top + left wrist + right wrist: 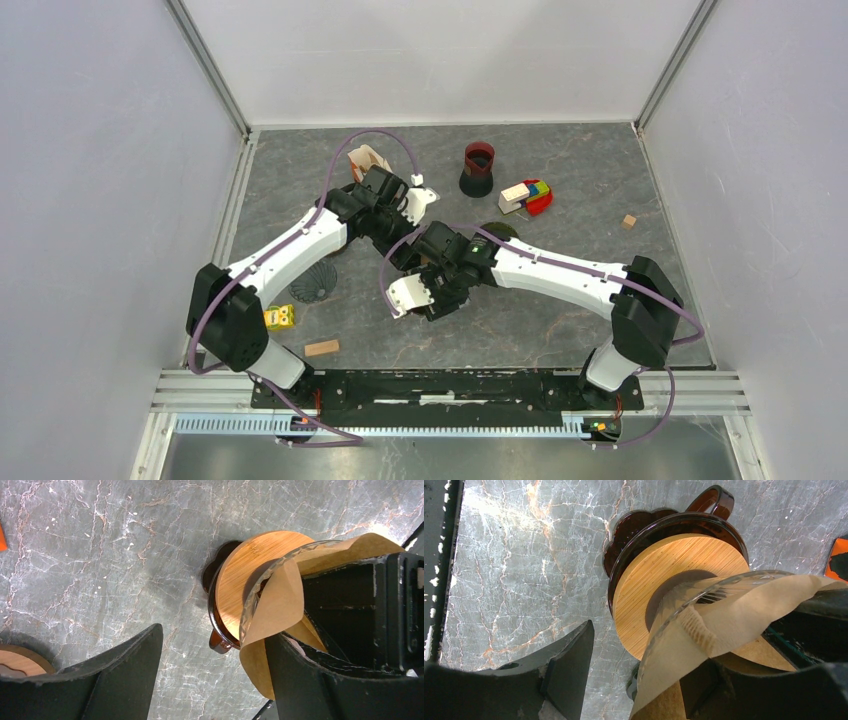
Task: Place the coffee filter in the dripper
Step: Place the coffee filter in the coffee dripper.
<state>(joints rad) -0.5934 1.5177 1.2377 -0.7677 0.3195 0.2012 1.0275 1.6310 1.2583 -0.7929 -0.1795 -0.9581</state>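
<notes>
- The left tool (214,642) is open, its jaws wide apart: one jaw is over bare tabletop (100,555), the other is pressed up beside the coffee filter (280,605)
- The right tool (634,655) is open as well, with one jaw clear of the dripper (684,597) and the other under the hanging edge of the paper
- The brown paper filter sits in the mouth of the clear glass dripper, and one flap is folded out over the rim and hangs down outside
- The dripper stands in a round wooden collar (659,580), which rests on a dark brown glass jug (711,500) with a loop handle; the jug stands on the grey marbled tabletop
- In the top view both arms meet over the middle of the tabletop and cover the dripper
- Farther back stand a dark red cup (478,160) and some coloured blocks (527,196)
- Near the left arm's base lie a yellow toy (280,317) and a wooden block (321,348)
</notes>
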